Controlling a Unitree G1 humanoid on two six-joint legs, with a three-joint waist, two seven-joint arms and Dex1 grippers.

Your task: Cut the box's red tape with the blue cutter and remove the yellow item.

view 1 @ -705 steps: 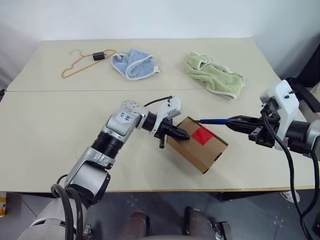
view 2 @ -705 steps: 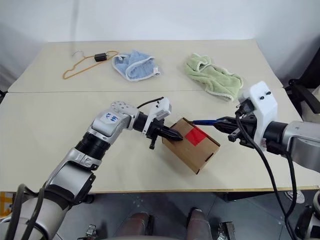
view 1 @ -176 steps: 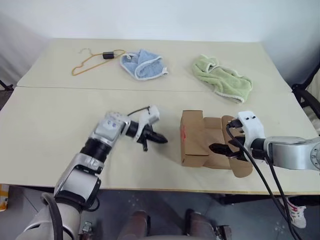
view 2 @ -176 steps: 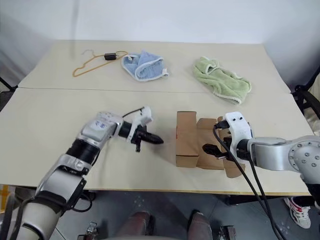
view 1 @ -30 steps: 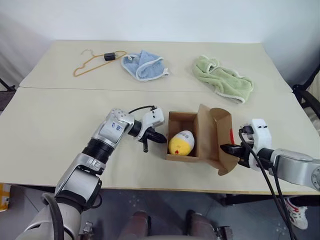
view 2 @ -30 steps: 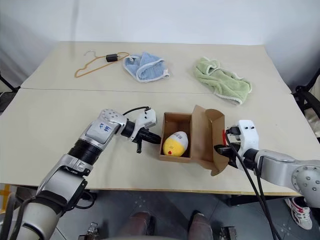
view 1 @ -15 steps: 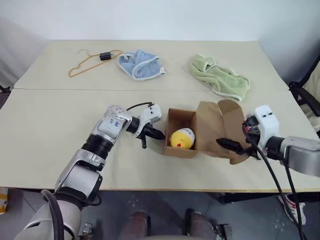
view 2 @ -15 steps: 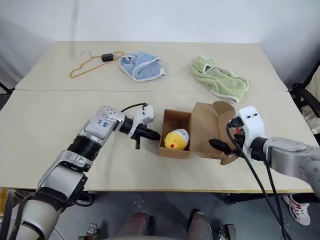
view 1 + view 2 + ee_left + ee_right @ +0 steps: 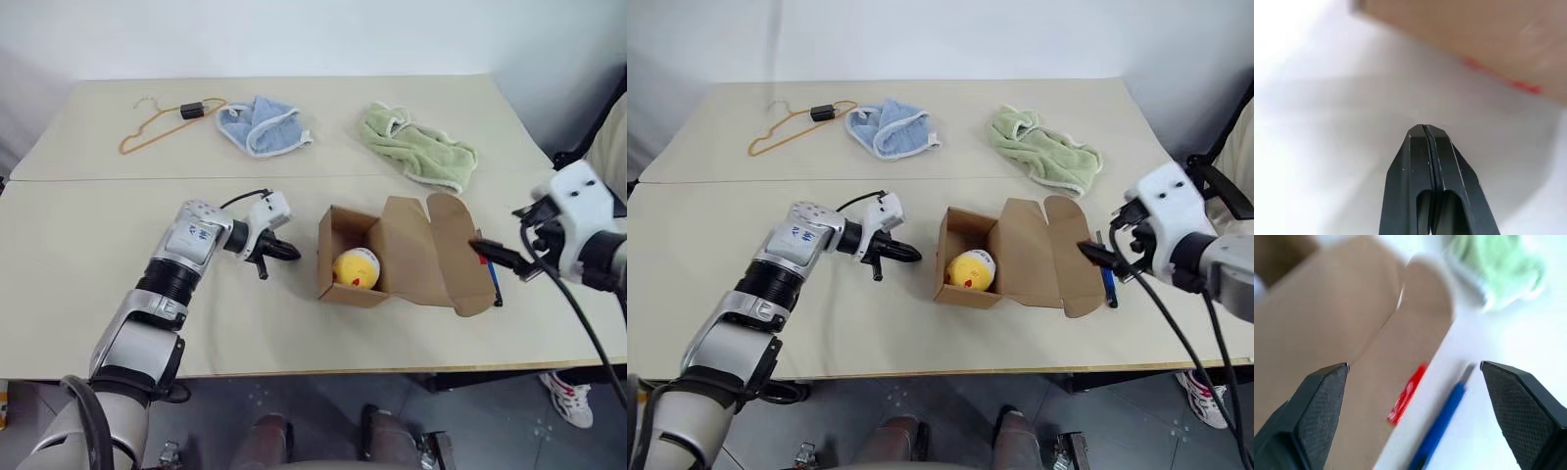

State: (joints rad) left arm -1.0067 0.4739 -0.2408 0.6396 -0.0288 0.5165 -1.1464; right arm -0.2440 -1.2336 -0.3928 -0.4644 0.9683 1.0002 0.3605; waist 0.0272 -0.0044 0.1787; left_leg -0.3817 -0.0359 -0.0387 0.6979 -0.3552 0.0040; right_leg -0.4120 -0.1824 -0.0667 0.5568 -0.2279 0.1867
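beige table (image 9: 88, 255), white wall (image 9: 294, 34), perhaps grey floor (image 9: 323, 421)

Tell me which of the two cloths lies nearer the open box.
The green towel: it lies just behind the box, towards its flap side. The blue cloth sits farther off to the left, beside the orange hanger.

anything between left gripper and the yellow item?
Just the box wall: the left gripper sits outside it over bare table, the yellow item inside. Head views show it.

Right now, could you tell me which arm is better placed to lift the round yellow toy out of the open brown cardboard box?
Probably left: the shut left gripper hovers beside the box holding the toy; the open right gripper sits beyond the lid flap.
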